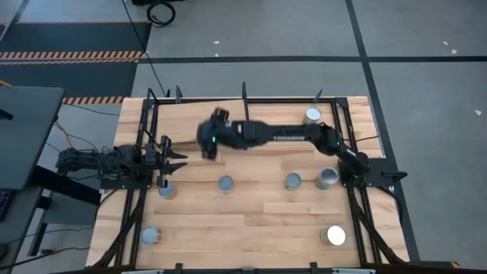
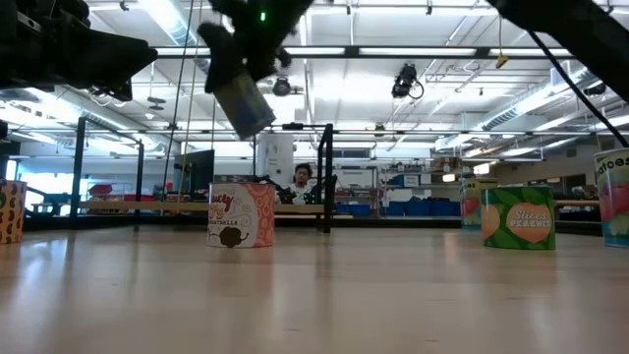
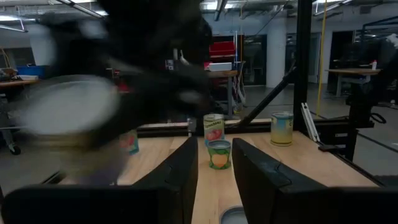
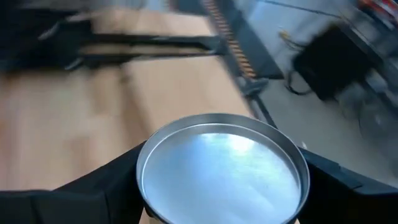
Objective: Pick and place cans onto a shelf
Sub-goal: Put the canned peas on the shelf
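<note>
The right arm [image 1: 289, 134] reaches across the table [image 1: 251, 221] toward the left side, its gripper [image 1: 209, 135] raised above the boards near the far rail. In the right wrist view the two fingers [image 4: 106, 186] are clamped on either side of a can [image 4: 222, 168], whose shiny round top fills the lower part of that view. From table height the same can [image 2: 244, 104] hangs tilted in the air, well above the tabletop, and its label is too blurred to read.

The left arm waits at the left edge, its gripper [image 1: 169, 156] standing open and empty, with a can [image 1: 166, 190] just beside its tips. The left wrist view is half covered by the blurred right arm and held can passing in front.

The shelf's black rods [image 1: 243, 99] edge the far side of the table; its plank is hard to tell apart from the tabletop from above.

Other cans stand on the table: one near the far right corner [image 1: 313, 115], three in a middle row [image 1: 226, 183] [image 1: 292, 181] [image 1: 327, 177], and two along the near edge [image 1: 150, 236] [image 1: 335, 236]. From table height a green label [image 2: 519, 218] seems to read "Sliced Peaches", and an orange can [image 2: 241, 214] shows part of the word "meatballs". A can at the right border [image 2: 613, 197] is cut off, showing only "atoes".
</note>
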